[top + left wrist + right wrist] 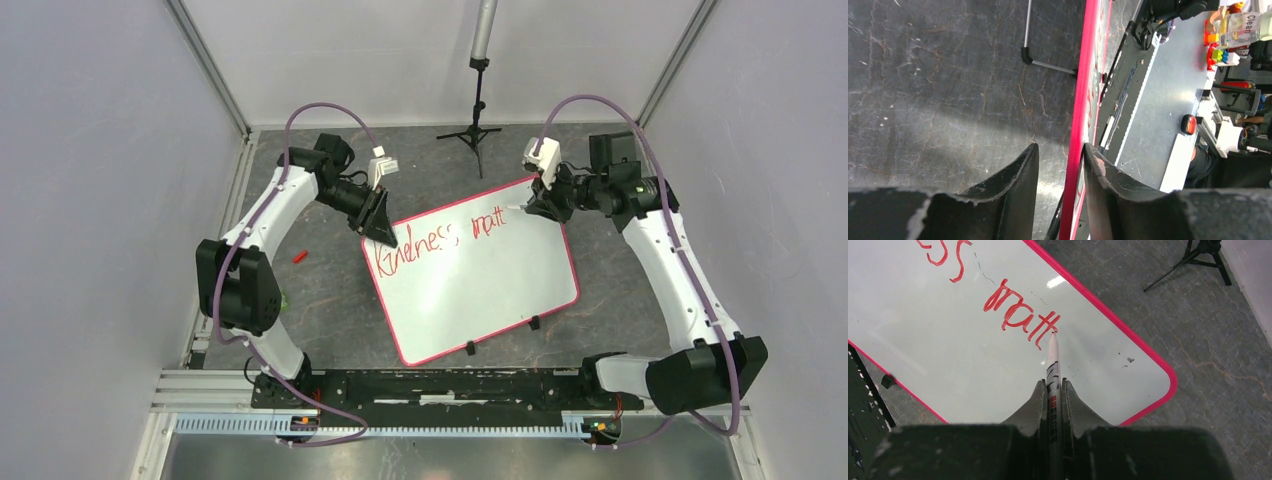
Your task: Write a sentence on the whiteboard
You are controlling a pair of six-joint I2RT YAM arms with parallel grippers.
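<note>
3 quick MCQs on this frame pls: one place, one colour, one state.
1. Where is the marker tip?
A) at the last "t" of the sentence on the whiteboard
B) on the board's pink rim
C) up in the air, off the board

2. What colour is the sentence?
A) blue
B) red
C) black

3. What state is the right pincer in?
A) open, empty
B) shut on the marker
C) shut on the board's rim

Answers:
1 A: the right wrist view shows the tip at the end of "matt".
2 B: every stroke is red.
3 B: both fingers press the marker's barrel.
</note>
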